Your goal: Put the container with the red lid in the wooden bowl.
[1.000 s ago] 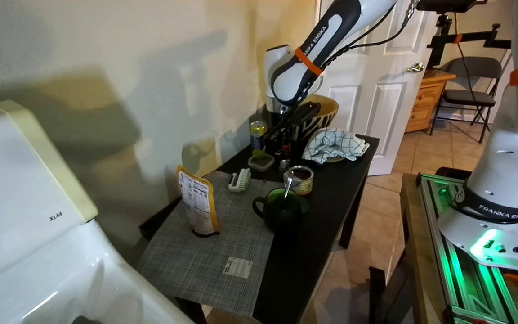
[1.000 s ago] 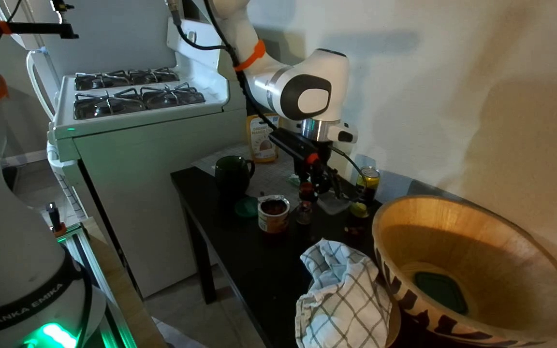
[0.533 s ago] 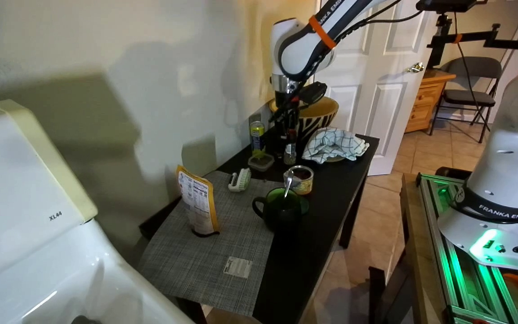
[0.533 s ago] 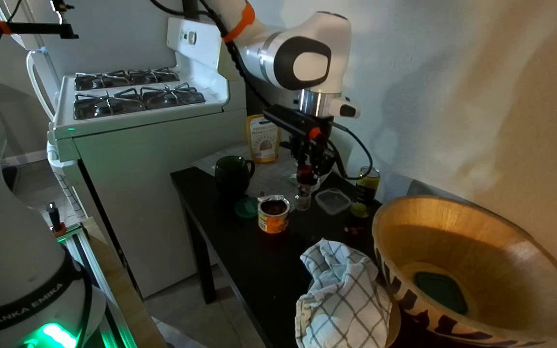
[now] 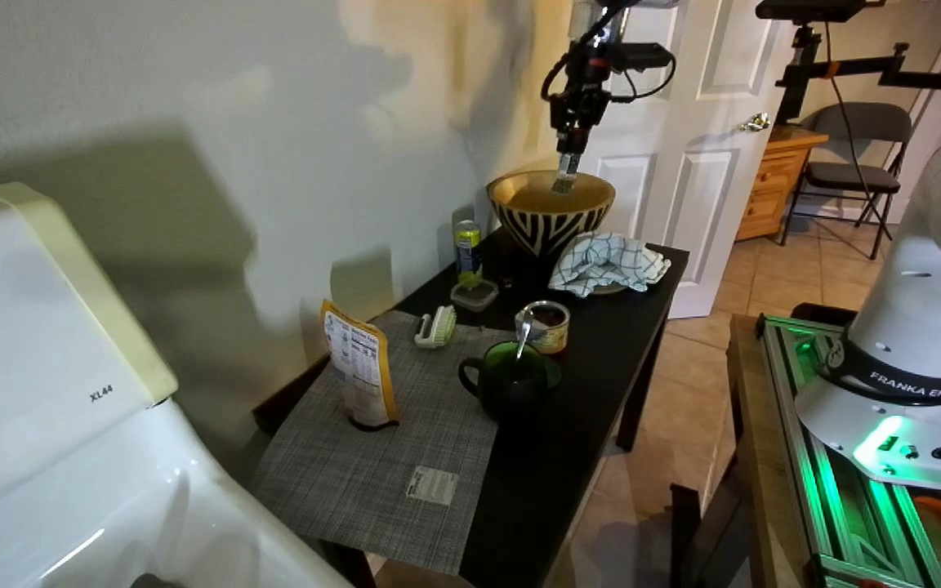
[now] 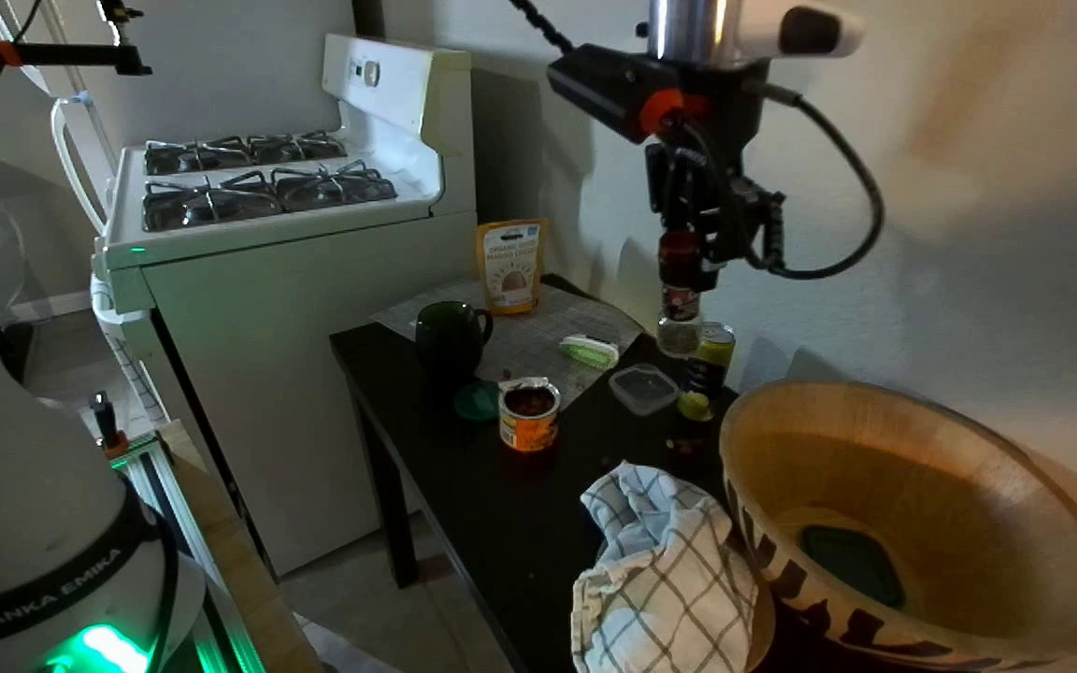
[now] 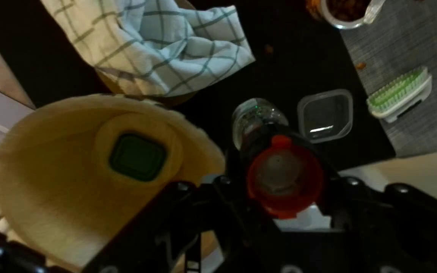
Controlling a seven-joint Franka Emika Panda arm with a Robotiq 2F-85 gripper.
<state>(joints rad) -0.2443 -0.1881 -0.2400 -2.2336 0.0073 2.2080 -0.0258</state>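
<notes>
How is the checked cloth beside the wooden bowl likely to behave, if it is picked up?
The checked cloth will probably hang floppy, since it lies in loose folds. It looks thin, so it is likely light. It partly covers a tan rim, so pulling sideways might drag whatever lies beneath.

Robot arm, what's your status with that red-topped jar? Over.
Fingers clamped on red-lidded container. Held aloft, not yet over wooden bowl. Green square thing on bowl's floor.
</notes>
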